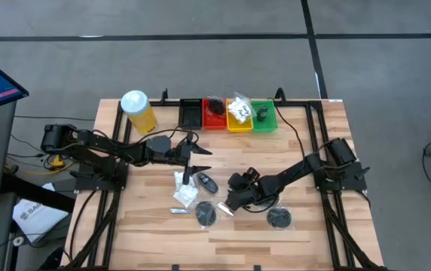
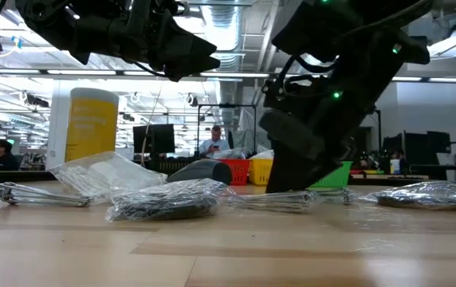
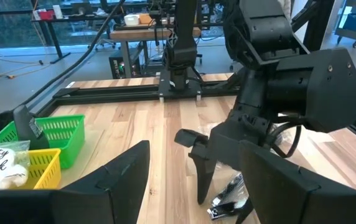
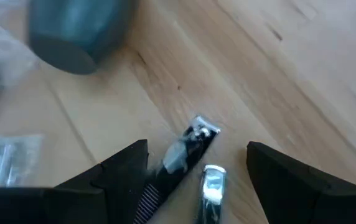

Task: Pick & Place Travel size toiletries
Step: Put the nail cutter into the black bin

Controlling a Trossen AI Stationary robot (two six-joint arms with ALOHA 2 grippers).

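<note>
Only the high view shows the whole table, with the yellow canister at its back edge beside the trays. Toiletries lie mid-table in front of that canister: white sachets, black discs, an oval case. The right wrist view alone shows a silver tube between the part-open right gripper fingers, untouched. The left gripper, also part open, hovers near the canister, over the sachets.

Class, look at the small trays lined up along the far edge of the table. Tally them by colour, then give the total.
black tray: 1
red tray: 1
yellow tray: 1
green tray: 1
Total: 4
</note>
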